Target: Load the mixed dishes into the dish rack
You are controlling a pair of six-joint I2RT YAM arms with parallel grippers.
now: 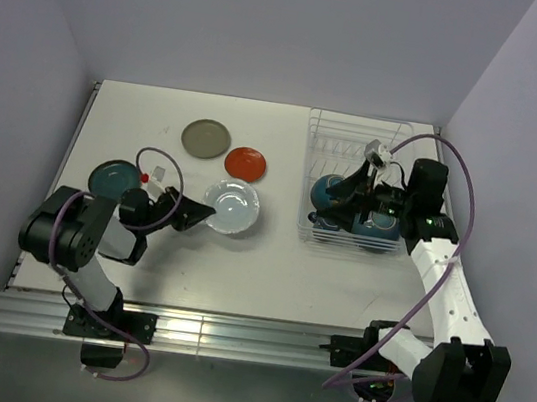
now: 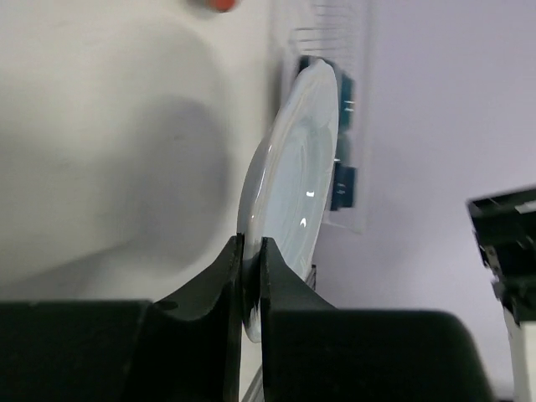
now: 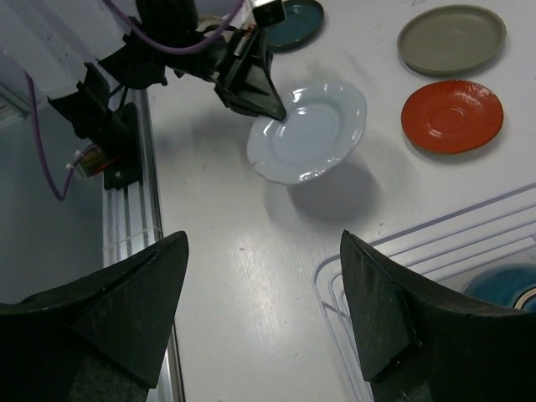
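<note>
teal bowl (image 1: 328,192) inside white wire rack (image 1: 344,136)

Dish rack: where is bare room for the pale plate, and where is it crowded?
Bare for the pale plate: far slots of the dish rack, behind the teal bowl. Crowded: its near half, dishes under the right arm.

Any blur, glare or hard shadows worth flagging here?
Left wrist: the pale plate carries small glints, the dish rack behind it is blurred. Right wrist: the plate throws a soft shadow on the table; the right gripper's fingers are dark. Top external: evenly lit.
</note>
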